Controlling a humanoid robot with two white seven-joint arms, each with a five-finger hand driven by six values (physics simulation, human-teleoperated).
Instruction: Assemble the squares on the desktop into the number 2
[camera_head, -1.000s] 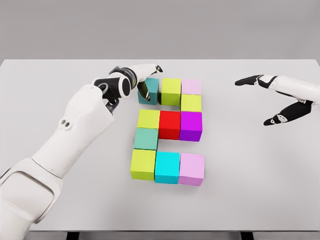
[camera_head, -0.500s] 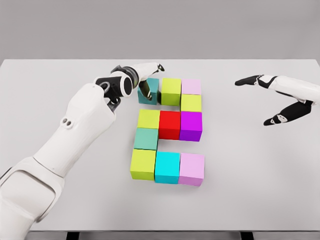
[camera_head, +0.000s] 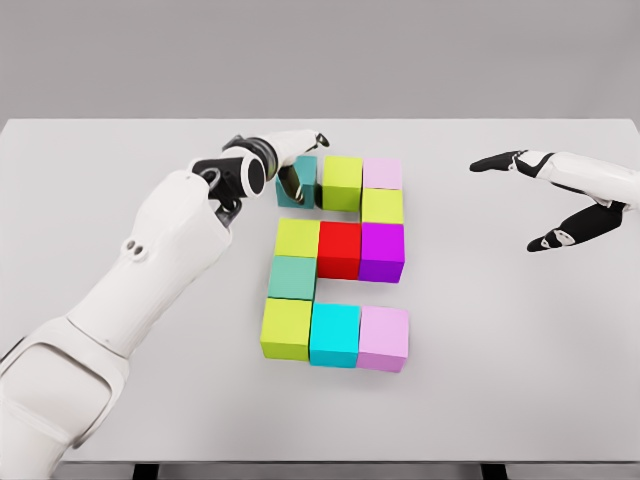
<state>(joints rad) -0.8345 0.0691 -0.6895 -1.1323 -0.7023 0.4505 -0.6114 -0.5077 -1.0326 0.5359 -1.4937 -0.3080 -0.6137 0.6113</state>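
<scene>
Setting: work surface and backdrop.
A flat, matte, pale grey rectangular tabletop (camera_head: 520, 380) spans nearly the full width of the head view, its far edge running straight across the upper part of the frame. Behind it rises a plain, uniform grey wall (camera_head: 320, 55). Below the table's near edge, short dark supports (camera_head: 146, 470) show at the bottom of the frame.
</scene>
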